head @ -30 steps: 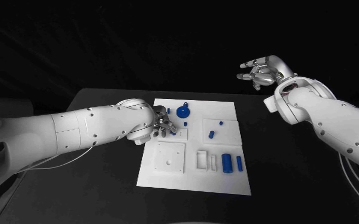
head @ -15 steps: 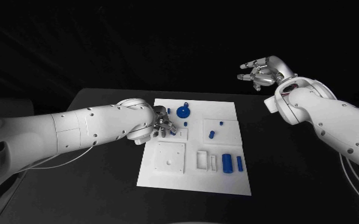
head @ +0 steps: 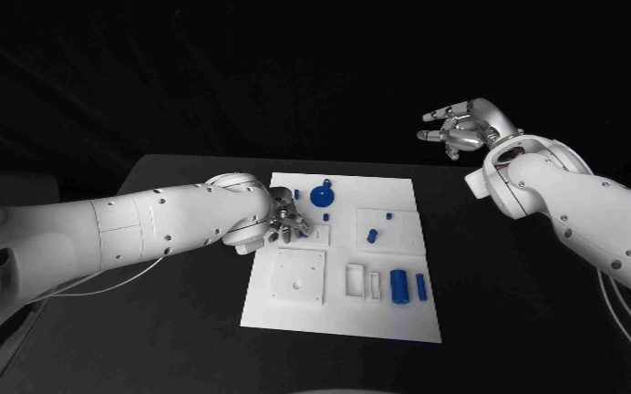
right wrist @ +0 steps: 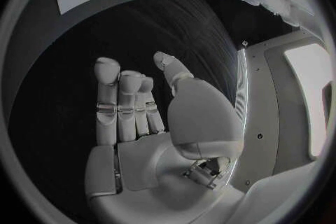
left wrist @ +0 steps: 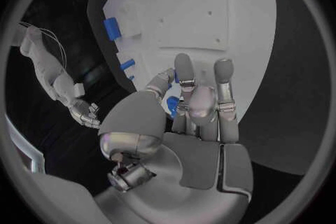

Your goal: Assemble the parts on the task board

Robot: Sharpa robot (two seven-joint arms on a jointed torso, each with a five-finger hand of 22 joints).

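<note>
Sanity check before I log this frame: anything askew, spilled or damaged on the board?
Nothing stands out. The board lies flat, blue parts sit on it, none off it. Left hand holds a small blue part over the board; right hand is raised, empty.

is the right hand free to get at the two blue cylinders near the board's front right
Probably yes: the right hand is raised, holding nothing, off the task board, and nothing covers the blue cylinders. The left hand works farther left.
</note>
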